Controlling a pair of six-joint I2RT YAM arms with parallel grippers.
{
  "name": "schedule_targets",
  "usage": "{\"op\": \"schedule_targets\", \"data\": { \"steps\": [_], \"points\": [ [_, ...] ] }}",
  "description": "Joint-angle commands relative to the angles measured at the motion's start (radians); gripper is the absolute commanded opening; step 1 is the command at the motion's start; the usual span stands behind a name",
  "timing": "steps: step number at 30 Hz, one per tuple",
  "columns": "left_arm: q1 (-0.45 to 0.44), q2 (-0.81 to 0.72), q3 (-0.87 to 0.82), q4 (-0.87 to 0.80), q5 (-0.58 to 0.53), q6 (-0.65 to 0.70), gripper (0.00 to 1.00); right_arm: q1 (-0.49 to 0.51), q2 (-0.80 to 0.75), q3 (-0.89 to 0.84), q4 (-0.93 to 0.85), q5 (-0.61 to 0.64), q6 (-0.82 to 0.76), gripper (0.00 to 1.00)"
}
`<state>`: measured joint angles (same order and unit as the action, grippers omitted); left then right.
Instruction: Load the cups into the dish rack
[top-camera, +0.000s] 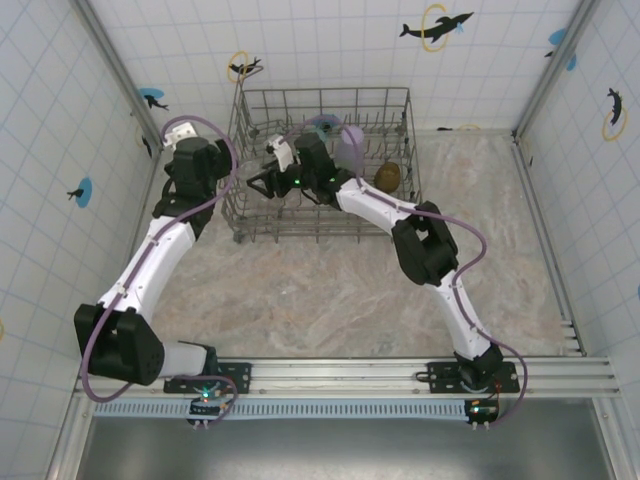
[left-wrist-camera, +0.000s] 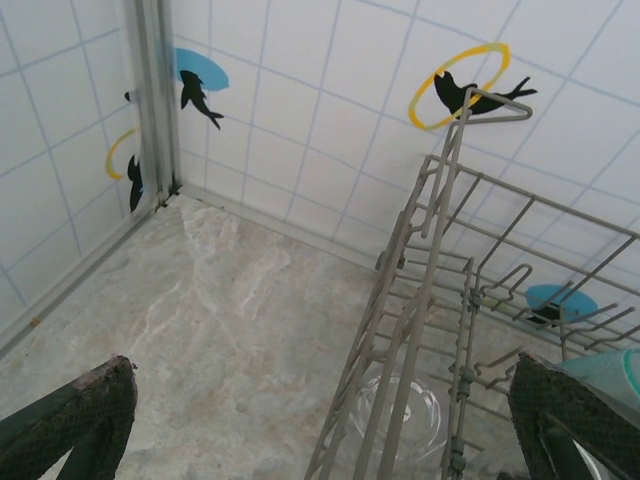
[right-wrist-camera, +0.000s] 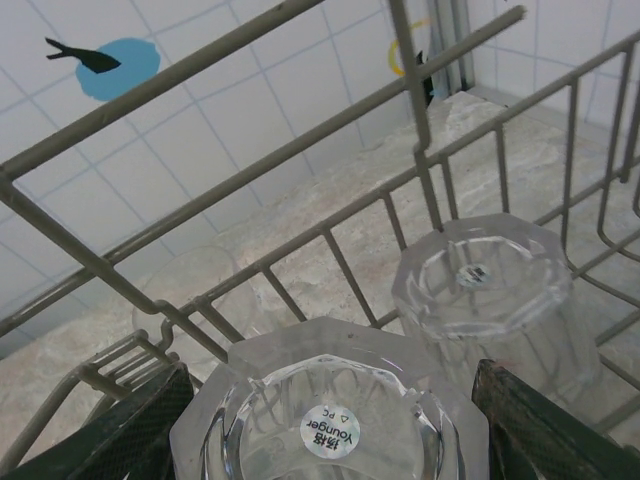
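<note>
- From overhead, a grey wire dish rack (top-camera: 330, 92) stands at the upper centre of the frame on a marbled table (top-camera: 330, 300); tiled walls (top-camera: 330, 40) with fish stickers close it in.
- Inside the rack, a lavender cup (top-camera: 352, 143) sits right of centre; an amber-brown cup (top-camera: 387, 177) lies just below and right of it.
- The right gripper (top-camera: 258, 181) reaches into the rack's left half; in its wrist view the right gripper (right-wrist-camera: 325, 395) pinches an upturned clear cup (right-wrist-camera: 330, 420) at the bottom centre, one finger pressed to each flank; a round sticker shows on the cup's base.
- A second clear cup (right-wrist-camera: 490, 290), also upside down, stands just beside it, right of centre, within the rack wires.
- The left gripper (left-wrist-camera: 322, 380) hangs at the rack's left wall; its fingers (left-wrist-camera: 80, 425) are spread wide at the bottom corners and hold nothing; the wire wall rises between them.
- In that view a teal cup (left-wrist-camera: 612, 372) peeks in at the lower right edge, inside the rack.
</note>
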<state>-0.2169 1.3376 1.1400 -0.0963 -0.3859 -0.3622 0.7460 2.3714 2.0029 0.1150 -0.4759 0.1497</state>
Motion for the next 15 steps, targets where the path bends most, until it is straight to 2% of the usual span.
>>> {"op": "schedule_targets", "data": {
  "steps": [1, 7, 15],
  "points": [
    [0.0, -0.019, -0.029, 0.015, 0.01, 0.028, 0.98, 0.027, 0.024, 0.074, 0.037, -0.011, -0.08, 0.14],
    [0.001, -0.031, -0.041, 0.002, 0.032, 0.034, 0.98, 0.051, 0.054, 0.083, 0.067, 0.008, -0.113, 0.11],
    [0.004, -0.044, -0.051, 0.0, 0.007, 0.058, 0.98, 0.073, 0.106, 0.105, 0.123, 0.002, -0.121, 0.1]
  ]
}}
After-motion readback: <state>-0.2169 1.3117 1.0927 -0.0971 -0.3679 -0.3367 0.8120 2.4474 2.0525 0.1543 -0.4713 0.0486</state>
